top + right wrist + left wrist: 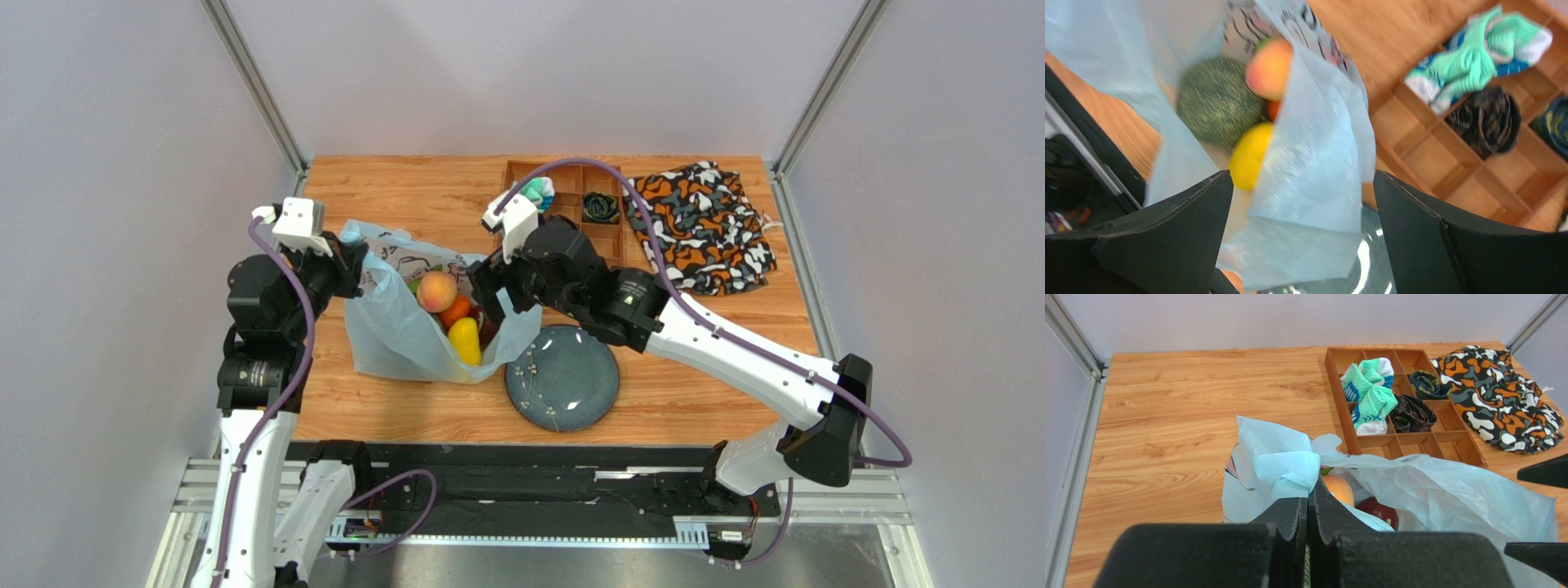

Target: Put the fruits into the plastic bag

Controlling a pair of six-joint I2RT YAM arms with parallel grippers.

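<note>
The pale blue plastic bag (390,328) stands open on the wooden table. In it I see the peach (437,290), the orange (456,311), the yellow mango (465,343) and a dark red fruit (487,328). My left gripper (356,265) is shut on the bag's left rim, a bunched fold of the bag (1281,468) caught between its jaws. My right gripper (497,304) is open at the bag's right rim, with the bag wall (1321,177) between its fingers, not clamped. The right wrist view shows the netted melon (1217,101), peach (1269,67) and mango (1250,156) inside. The bright green fruit is hidden.
A dark blue-grey plate (564,380) lies right of the bag, under my right arm. A wooden compartment tray (567,196) with rolled socks stands at the back. An orange, black and white patterned cloth (705,227) lies at the back right.
</note>
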